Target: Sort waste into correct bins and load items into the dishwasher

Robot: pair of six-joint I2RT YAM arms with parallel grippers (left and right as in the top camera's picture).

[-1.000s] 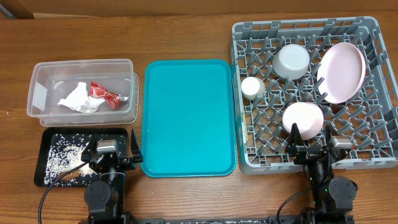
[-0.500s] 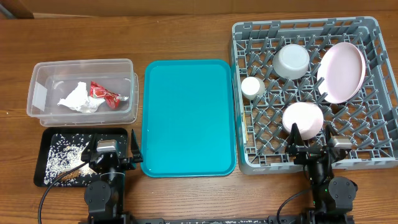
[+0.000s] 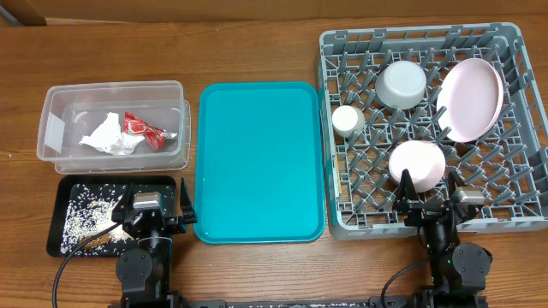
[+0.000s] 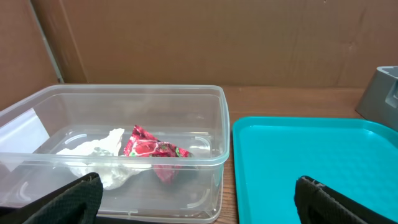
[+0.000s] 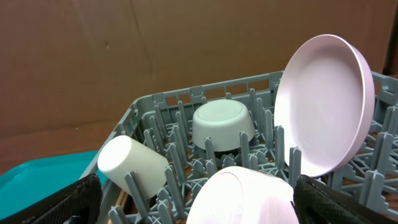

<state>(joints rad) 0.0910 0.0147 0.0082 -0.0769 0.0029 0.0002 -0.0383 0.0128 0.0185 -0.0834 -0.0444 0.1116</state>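
The clear tub (image 3: pixel 53 128) holds the white napkin (image 3: pixel 107 137) and the red wrapper (image 3: pixel 141 129); both also show in the left wrist view, napkin (image 4: pixel 93 149) and wrapper (image 4: pixel 152 149). The black tray (image 3: pixel 60 218) holds rice-like grains and brownish scraps (image 3: pixel 86 214). The grey rack (image 3: pixel 514 128) holds the large pink plate (image 3: pixel 469 98), the smaller pink dish (image 3: pixel 417 162), the grey bowl (image 3: pixel 402 84) and the white cup (image 3: pixel 348 120). My left gripper (image 3: pixel 154 214) is open and empty at the front left. My right gripper (image 3: pixel 432 201) is open and empty at the rack's front edge.
A teal tray (image 3: pixel 259 161) lies between the tub and the rack. Brown cardboard stands behind the table (image 4: pixel 199 37). The rack's upright pegs (image 5: pixel 186 168) stand just ahead of my right gripper.
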